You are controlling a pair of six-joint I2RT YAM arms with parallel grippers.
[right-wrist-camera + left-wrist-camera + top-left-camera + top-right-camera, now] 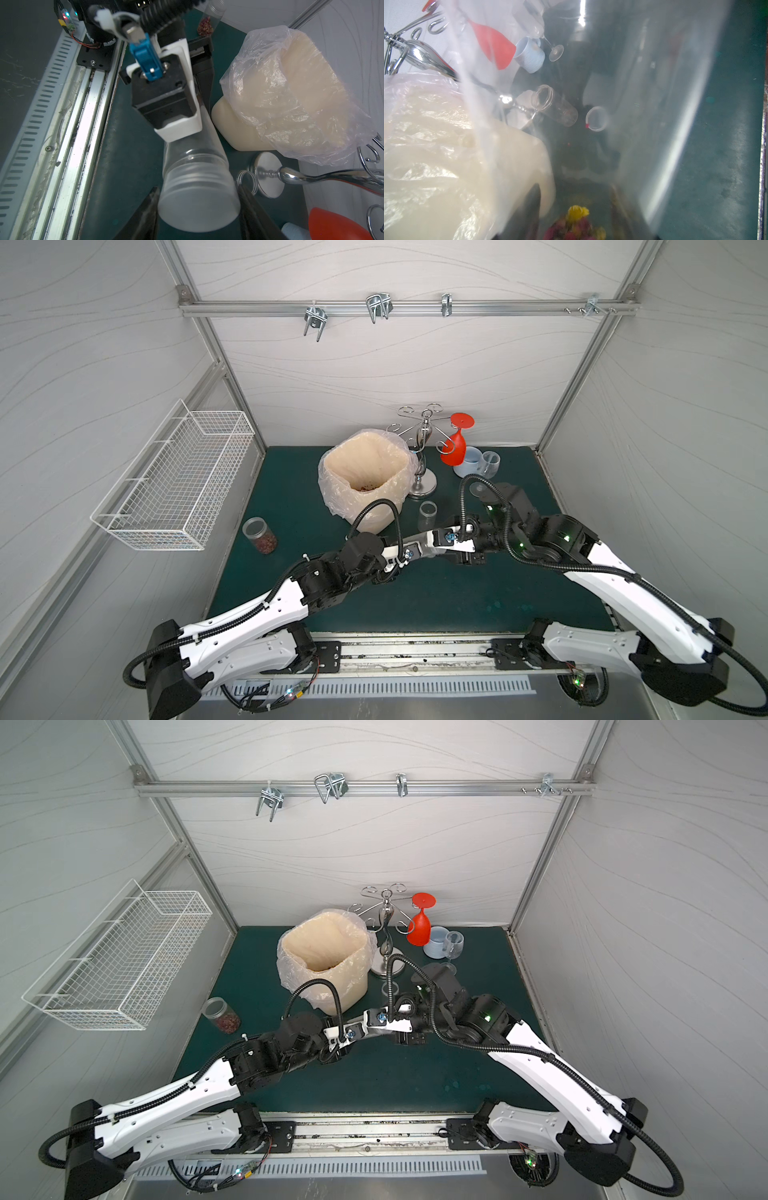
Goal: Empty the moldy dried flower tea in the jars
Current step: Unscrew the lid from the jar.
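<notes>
Lid [198,205] nearest, clamped by your right gripper [197,188]; tall jar [195,153] lies roughly level, long axis running from it to your left gripper [576,199], which grips the body.

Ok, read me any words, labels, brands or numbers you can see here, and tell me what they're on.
None can be read.
The held jar, its lid, the open jar, the left jar, the bin, mug and basket show no print.
Any marking on the circuit board is too small to read.
</notes>
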